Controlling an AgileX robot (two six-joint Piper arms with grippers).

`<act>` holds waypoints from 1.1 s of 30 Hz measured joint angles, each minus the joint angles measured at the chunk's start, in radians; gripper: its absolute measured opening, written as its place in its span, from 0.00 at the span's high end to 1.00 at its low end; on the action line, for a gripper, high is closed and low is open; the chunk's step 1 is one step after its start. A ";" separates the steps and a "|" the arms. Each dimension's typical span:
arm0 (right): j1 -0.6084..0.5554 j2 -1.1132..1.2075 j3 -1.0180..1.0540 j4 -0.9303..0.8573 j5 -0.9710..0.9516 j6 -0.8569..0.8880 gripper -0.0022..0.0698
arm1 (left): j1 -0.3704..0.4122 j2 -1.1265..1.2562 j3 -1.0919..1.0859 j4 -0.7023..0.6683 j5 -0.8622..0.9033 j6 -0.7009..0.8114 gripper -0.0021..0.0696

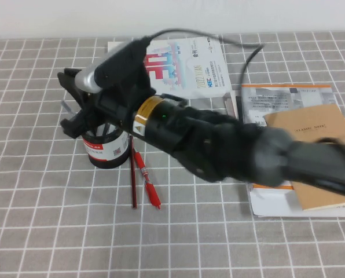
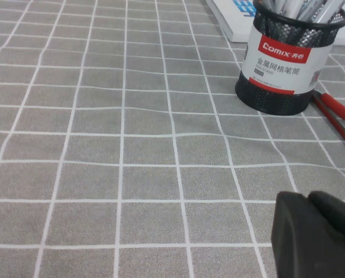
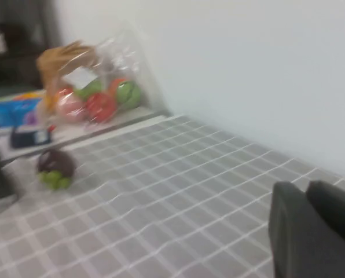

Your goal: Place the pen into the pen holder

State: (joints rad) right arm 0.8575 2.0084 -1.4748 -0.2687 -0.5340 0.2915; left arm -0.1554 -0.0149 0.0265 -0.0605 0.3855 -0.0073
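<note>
- Right gripper (image 1: 73, 103): it hangs right over the mouth of the pen holder (image 1: 106, 148). In the high view its jaws are nearly shut and not clamped on anything.
- The pen (image 2: 300, 8): in the left wrist view, slim grey shafts stand upright inside the mesh cup, leaning on its rim. You can take the pen to be among them, but I can't say which shaft it is.
- Progress, as a judgement: the drop looks done. What's left is to lift the right arm up and away without knocking the cup.
- Left gripper (image 2: 318, 230): it sits low over bare cloth, well apart from the holder and from the right gripper. It is shut on nothing.
- Beside the holder, on the side toward the right arm's elbow, lie a red pen (image 1: 147, 177) and a thin dark pencil (image 1: 133, 184). Both are flat on the cloth and neither is part of the job.
- Surface: a grey tablecloth (image 1: 230, 243) with a white grid, lying flat.
- A colourful leaflet (image 1: 191, 63) lies beyond the gripper, with booklets (image 1: 303, 124) under the right forearm.
- Room: a plain white wall. The right wrist view shows a clear bag of coloured balls (image 3: 94, 90), blurred.
</note>
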 joint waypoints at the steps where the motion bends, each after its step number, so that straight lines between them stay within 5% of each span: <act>1: 0.008 -0.048 0.040 -0.016 0.025 0.000 0.97 | 0.000 0.000 0.000 0.000 0.000 0.000 0.98; 21: 0.015 -0.699 0.966 -0.010 0.024 0.000 0.99 | 0.000 0.000 0.000 0.000 0.000 0.000 0.98; 33: 0.015 -0.727 1.330 0.329 -0.521 -0.373 0.99 | 0.000 0.000 0.000 0.000 0.000 0.000 0.98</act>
State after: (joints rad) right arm 0.8727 1.2814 -0.1448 0.0606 -1.0547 -0.0811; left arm -0.1554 -0.0149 0.0265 -0.0605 0.3855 -0.0073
